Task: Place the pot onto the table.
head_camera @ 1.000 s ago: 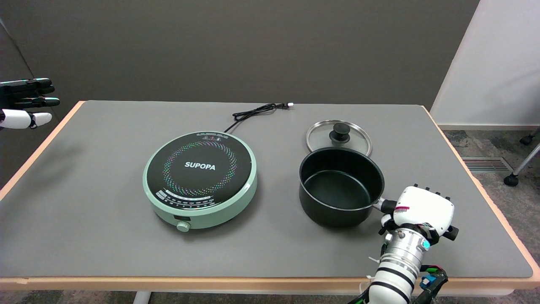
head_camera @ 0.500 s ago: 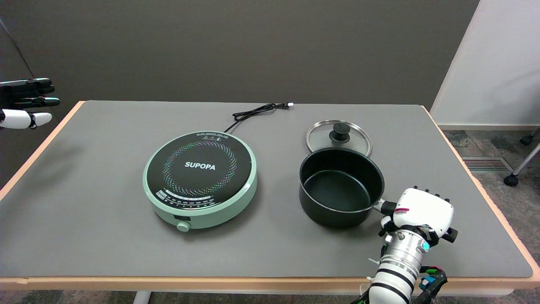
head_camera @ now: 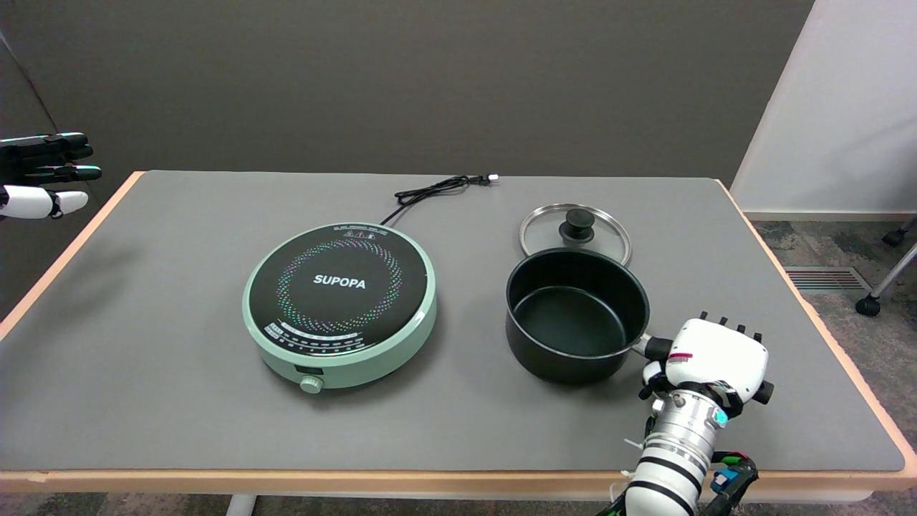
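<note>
A black empty pot (head_camera: pixel 577 315) stands on the grey table (head_camera: pixel 179 401), right of the cooker. Its handle runs toward the lower right and disappears under my right hand (head_camera: pixel 711 356), which is opening to release it. Most of the handle is hidden by the hand. The pot's base seems to rest on the table surface; I cannot tell for sure whether it touches.
A green round induction cooker (head_camera: pixel 340 301) sits mid-table, its black cord (head_camera: pixel 437 188) trailing toward the back. A glass lid (head_camera: pixel 575 233) with a black knob lies just behind the pot. The idle left hand (head_camera: pixel 43 174) hangs at the upper left.
The pot and my right hand have shifted very slightly left and toward the back; the grip on the handle is opening.
</note>
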Controlling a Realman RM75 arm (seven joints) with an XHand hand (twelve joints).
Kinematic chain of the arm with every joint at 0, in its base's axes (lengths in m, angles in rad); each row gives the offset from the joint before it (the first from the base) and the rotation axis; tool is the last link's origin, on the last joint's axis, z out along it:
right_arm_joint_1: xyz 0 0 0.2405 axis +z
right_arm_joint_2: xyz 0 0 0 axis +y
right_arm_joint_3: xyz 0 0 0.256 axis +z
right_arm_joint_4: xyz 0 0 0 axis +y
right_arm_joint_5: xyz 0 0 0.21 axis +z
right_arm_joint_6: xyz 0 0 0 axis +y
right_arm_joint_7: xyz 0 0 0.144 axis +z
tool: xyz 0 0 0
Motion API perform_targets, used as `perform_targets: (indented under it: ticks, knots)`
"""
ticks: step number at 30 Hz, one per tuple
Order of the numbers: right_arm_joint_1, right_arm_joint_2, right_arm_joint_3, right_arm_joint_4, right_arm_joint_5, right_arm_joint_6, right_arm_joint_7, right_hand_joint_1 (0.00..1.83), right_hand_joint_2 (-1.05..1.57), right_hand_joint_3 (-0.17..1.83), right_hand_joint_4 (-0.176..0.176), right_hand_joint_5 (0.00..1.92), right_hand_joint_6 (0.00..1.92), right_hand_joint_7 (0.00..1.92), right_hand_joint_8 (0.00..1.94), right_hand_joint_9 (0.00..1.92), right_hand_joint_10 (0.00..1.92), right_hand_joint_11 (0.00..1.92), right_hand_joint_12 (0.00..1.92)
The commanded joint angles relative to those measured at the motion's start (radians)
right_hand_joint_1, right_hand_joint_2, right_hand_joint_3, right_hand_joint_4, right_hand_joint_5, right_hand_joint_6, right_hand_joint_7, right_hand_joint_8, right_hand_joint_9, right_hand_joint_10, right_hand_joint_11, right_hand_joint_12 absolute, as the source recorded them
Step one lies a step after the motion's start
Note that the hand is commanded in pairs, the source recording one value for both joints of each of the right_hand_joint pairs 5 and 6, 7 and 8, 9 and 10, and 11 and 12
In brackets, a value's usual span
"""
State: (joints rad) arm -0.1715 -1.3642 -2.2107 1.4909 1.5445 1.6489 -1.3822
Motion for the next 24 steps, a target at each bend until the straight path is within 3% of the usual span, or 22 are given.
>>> perform_targets:
  ticks: [1, 3, 4, 5, 6, 12, 17, 22, 24]
  knots:
    - [0.001, 0.01, -0.002, 0.006, -0.052, -0.012, -0.002, 0.79, 0.89, 0.91, 0.0, 1.1, 1.1, 1.1, 1.1, 1.1, 1.1, 1.1, 1.1]
    - [0.001, 0.013, -0.001, 0.009, -0.062, -0.012, -0.002, 0.8, 0.71, 1.1, 0.001, 1.02, 1.02, 1.02, 1.02, 1.02, 1.02, 1.02, 1.02]
    - [0.001, 0.015, -0.001, 0.013, -0.068, -0.012, -0.002, 0.82, 0.54, 1.22, -0.029, 0.99, 0.99, 0.99, 0.99, 0.99, 0.99, 0.99, 0.99]
    - [0.001, 0.017, -0.002, 0.016, -0.074, -0.012, -0.002, 0.87, 0.3, 1.35, -0.138, 0.92, 0.92, 0.92, 0.92, 0.92, 0.92, 0.92, 0.92]
    - [0.001, 0.018, -0.002, 0.018, -0.079, -0.012, -0.003, 0.95, 0.12, 1.37, -0.176, 0.83, 0.83, 0.83, 0.83, 0.83, 0.83, 0.83, 0.83]
    - [-0.004, 0.032, -0.002, 0.043, -0.091, -0.012, -0.004, 1.11, -0.18, 1.24, -0.176, 0.59, 0.59, 0.59, 0.59, 0.59, 0.59, 0.59, 0.59]
    - [-0.011, 0.038, -0.002, 0.067, -0.097, -0.005, -0.004, 1.14, -0.26, 1.19, -0.176, 0.63, 0.63, 0.63, 0.63, 0.63, 0.63, 0.63, 0.63]
    - [-0.019, 0.042, -0.003, 0.127, -0.098, -0.004, -0.004, 1.19, -0.47, 1.23, -0.175, 0.56, 0.56, 0.56, 0.56, 0.56, 0.56, 0.56, 0.56]
    - [-0.019, 0.041, -0.006, 0.159, -0.108, -0.004, -0.005, 1.2, -0.59, 1.29, -0.141, 0.48, 0.48, 0.48, 0.48, 0.48, 0.48, 0.48, 0.48]
